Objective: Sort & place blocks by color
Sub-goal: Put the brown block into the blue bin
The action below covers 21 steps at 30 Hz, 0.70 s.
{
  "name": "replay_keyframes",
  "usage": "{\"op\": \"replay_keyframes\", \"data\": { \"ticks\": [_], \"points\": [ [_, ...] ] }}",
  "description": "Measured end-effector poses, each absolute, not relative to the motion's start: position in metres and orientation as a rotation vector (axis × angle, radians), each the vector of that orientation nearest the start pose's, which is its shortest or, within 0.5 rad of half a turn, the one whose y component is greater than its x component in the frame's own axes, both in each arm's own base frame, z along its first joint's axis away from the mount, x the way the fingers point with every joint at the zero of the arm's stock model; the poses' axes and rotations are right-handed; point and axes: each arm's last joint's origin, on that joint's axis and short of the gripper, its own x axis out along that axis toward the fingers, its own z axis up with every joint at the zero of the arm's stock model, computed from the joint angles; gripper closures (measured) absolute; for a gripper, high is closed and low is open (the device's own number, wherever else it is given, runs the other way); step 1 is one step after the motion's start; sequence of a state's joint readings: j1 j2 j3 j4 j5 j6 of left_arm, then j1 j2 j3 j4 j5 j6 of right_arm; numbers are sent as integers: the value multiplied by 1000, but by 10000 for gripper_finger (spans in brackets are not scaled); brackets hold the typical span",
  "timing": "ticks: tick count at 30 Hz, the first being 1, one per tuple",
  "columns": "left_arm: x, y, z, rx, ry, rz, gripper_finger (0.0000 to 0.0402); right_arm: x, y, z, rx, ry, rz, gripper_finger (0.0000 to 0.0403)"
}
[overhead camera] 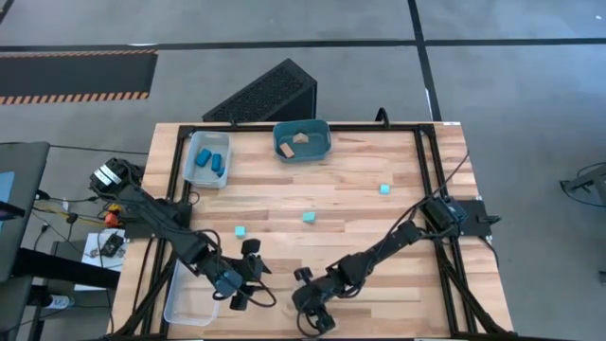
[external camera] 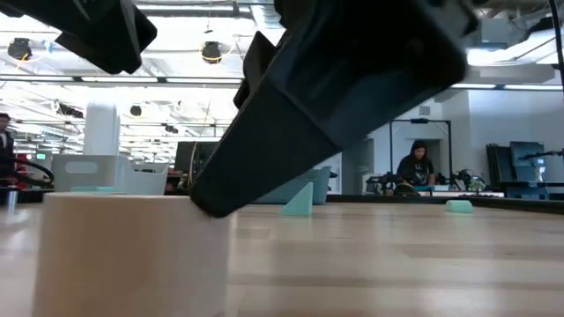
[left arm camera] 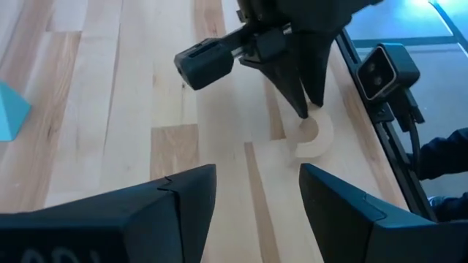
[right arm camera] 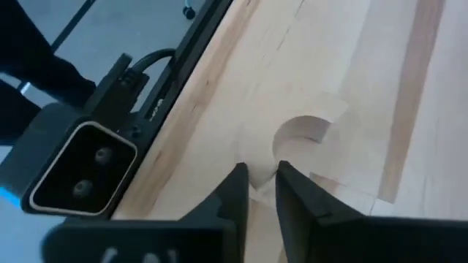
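The arch-shaped tan wood block lies flat near the table's near edge, also seen in the left wrist view and close up in the low view. My right gripper stands over it, shut on one of its legs. My left gripper is open, a little to the table's left of the arch, pointing at it and touching nothing. Pale cyan blocks sit on the table's middle. Darker blue blocks lie in a clear tray. My right gripper pinches the end of one leg of the arch between its two fingertips. The fingers come from above, pointing down. The arch lies flat on the table.
A teal tub with tan wood pieces stands at the far edge. A clear tray sits beside it to the left. A second clear tray is at the near left corner. A camera sits at the near edge by the arch.
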<state>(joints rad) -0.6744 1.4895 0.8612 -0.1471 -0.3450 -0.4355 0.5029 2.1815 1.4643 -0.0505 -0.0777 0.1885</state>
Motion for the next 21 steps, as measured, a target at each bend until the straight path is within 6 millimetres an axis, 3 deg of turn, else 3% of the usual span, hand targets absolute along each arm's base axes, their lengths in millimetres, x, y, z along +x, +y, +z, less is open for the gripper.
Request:
{"op": "replay_keyframes", "data": {
  "ticks": [8,21],
  "points": [
    [244,-174,205,-86,732,-128,218,410,219,139,89,827,422,396],
    [235,-165,218,-79,736,-100,219,388,190,193,-72,890,230,393]
  ]
}}
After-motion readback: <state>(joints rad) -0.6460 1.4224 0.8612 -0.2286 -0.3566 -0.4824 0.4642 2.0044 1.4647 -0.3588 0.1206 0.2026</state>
